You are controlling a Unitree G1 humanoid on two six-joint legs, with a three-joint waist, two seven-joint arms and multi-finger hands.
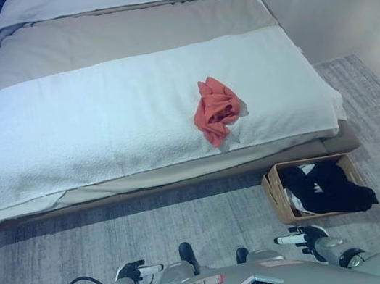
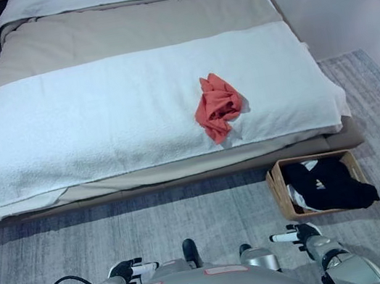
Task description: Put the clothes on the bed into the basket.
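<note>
I see one crumpled red garment (image 1: 216,109) lying on the white blanket (image 1: 98,121) of the bed (image 1: 126,32), toward its right side near the foot edge. The wicker basket (image 1: 276,196) sits on the grey rug (image 1: 82,242) just below the bed's right corner, with dark clothes (image 1: 328,188) in it, some hanging over its rim. My left hand (image 1: 134,272) and right hand (image 1: 307,236) hang low near my body, fingers extended, holding nothing, well apart from the garment.
</note>
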